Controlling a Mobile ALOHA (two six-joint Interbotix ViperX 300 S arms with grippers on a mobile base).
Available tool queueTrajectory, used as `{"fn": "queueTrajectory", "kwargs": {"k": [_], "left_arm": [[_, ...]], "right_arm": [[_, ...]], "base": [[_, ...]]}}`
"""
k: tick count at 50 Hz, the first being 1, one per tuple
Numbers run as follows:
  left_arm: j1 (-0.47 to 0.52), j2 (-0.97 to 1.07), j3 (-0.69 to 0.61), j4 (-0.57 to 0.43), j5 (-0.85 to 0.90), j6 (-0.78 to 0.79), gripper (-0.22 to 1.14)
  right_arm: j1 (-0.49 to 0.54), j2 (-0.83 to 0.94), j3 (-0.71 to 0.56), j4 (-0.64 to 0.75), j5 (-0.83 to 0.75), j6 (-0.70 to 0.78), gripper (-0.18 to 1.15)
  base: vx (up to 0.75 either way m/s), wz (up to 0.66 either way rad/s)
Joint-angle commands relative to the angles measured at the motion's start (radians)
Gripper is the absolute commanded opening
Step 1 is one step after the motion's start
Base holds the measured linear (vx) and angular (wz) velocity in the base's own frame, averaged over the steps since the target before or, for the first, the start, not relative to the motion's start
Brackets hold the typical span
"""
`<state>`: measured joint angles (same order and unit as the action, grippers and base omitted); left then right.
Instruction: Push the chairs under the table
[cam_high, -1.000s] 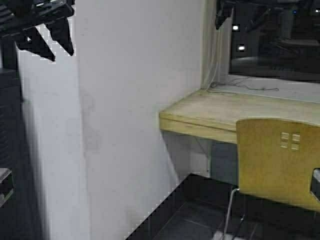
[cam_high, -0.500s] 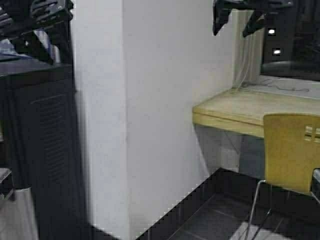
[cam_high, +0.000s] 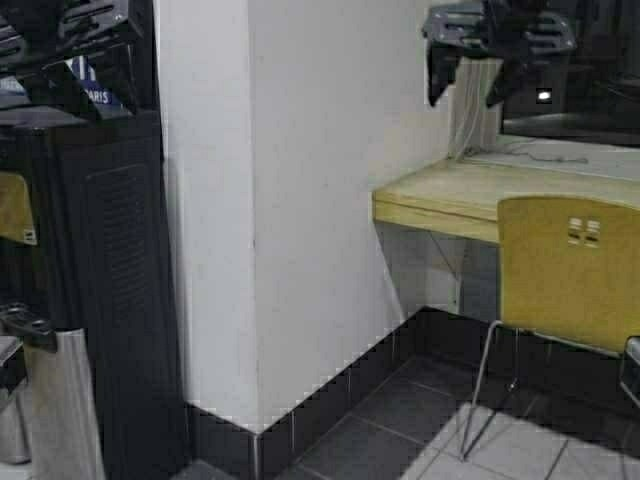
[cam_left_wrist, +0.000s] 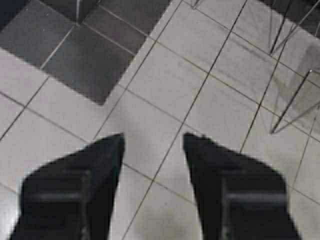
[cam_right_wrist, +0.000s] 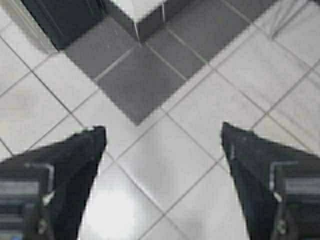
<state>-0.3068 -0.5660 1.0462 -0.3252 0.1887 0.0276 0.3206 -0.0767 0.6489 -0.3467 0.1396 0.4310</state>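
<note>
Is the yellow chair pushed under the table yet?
Not yet. The chair stands on the floor in front of the table, its seat not tucked under. Both grippers, left and right, are open, hold nothing and hang over bare floor tiles. So the pushing is all still to do.

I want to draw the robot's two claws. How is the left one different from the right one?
The right gripper has its fingers spread wide; the left gripper has a narrower gap. In the high view, the right gripper hangs above the table's near end, while the left gripper stays up at the far left corner. Both are black, open, empty, and pointing at the tiled floor.
</note>
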Motion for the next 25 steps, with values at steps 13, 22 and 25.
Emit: {"fn": "queueTrajectory", "kwargs": {"k": [13,22,25], "left_arm": [[0.003,0.023,-0.031,0.005,-0.012,0.002,0.79],[0.003,0.037,-0.044,-0.002,-0.014,-0.006,0.79],[0.003,0.044,-0.043,-0.008,-0.017,-0.009,0.79]], "right_arm": [[0.000,-0.015,0.018,-0.002,0.003,-0.002,1.00],[-0.009,-0.005,0.014,-0.003,0.005,-0.009,1.00],[-0.009,-0.005,0.006,-0.003,0.011,-0.012,1.00]], "base": [[-0.33,-0.02],[-0.32,-0.15],[-0.33,-0.13]]}}
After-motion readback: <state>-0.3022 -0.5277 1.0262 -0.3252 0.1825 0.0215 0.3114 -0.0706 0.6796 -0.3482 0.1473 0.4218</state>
